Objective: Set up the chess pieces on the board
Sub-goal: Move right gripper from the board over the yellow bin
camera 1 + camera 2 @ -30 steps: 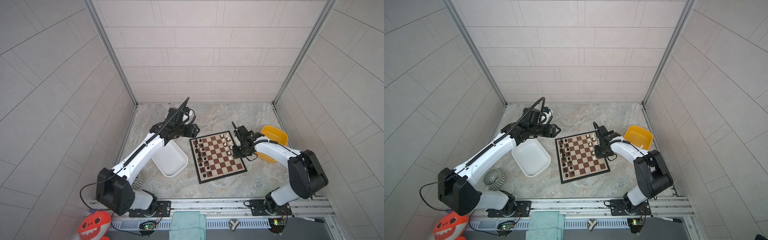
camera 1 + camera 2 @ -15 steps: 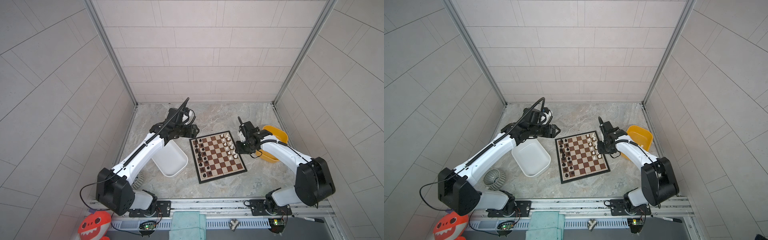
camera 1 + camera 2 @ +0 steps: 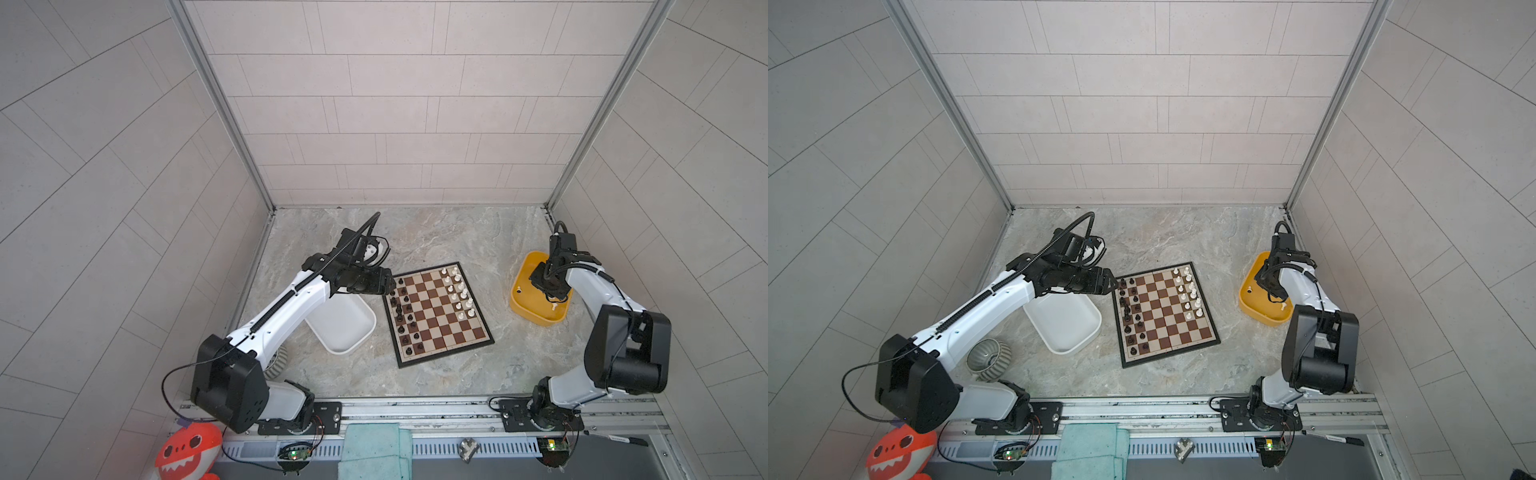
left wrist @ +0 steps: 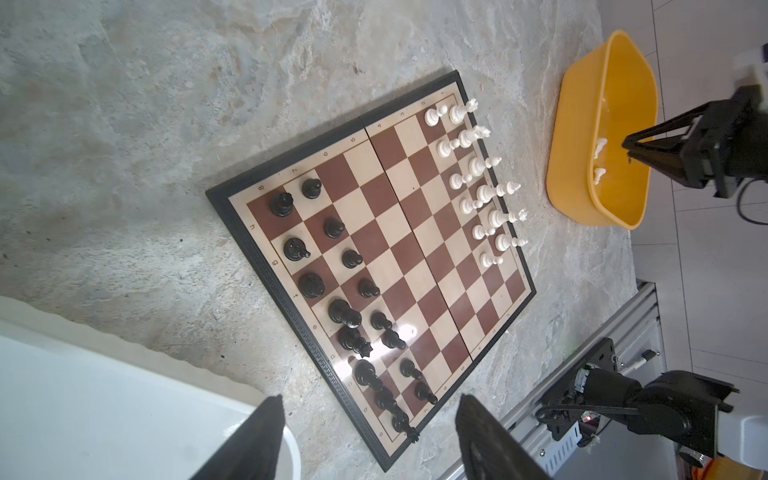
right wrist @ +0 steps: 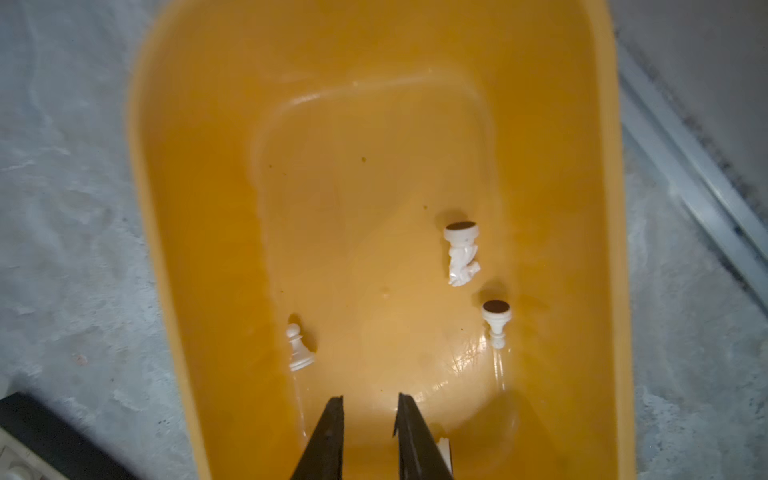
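Fetching the last white pieces from the yellow tub (image 5: 199,216) is the step in hand; the tub sits by the right edge of the worktop (image 3: 415,232), well apart from the board (image 3: 434,316), which lies slightly turned near the middle.

Claw states: the right claw (image 5: 370,397) hangs over the tub's opening, pointed at its floor, jaws a narrow gap apart with nothing between them; the left claw (image 4: 370,398) hovers above the far end of the white tub (image 3: 340,328), just beside the board's far left corner, jaws wide apart and holding nothing.

Board state: the black pieces (image 4: 334,227) fill two full ranks along the left edge; the white pieces (image 4: 473,135) stand six to a rank along the right edge, leaving the squares at the near right corner bare.

Tub contents: a knight (image 5: 461,253) on its side; a pawn (image 5: 496,322) on its side near it; a second pawn (image 5: 299,349) close to the tub wall, attitude unclear; one more white shape, partly hidden behind a jaw.

Assessment: setup appears nearly complete. The next move calls for centring the right claw over one piece; spreading the jaws enough to straddle it; descending; closing across the stem. Small toppled pieces may roll or slip from the grip; placement must avoid brushing the standing neighbours.
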